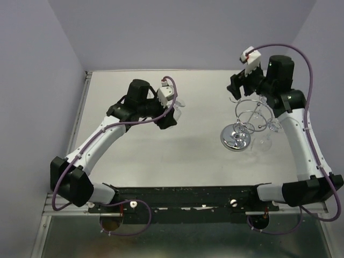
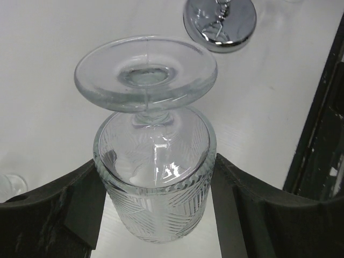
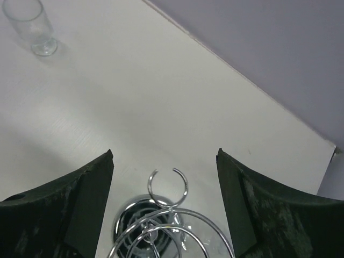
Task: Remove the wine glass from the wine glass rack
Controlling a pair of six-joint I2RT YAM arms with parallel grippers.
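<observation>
Well apart from the wine glass rack (image 3: pixel 129 217), an upright clear glass (image 3: pixel 31 29)

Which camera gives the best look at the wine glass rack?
Top external: the whole wine glass rack shows, disc base, post and loop arms. Right wrist catches only top loops and part of the base; left wrist shows just the mirrored base at its upper edge.
</observation>
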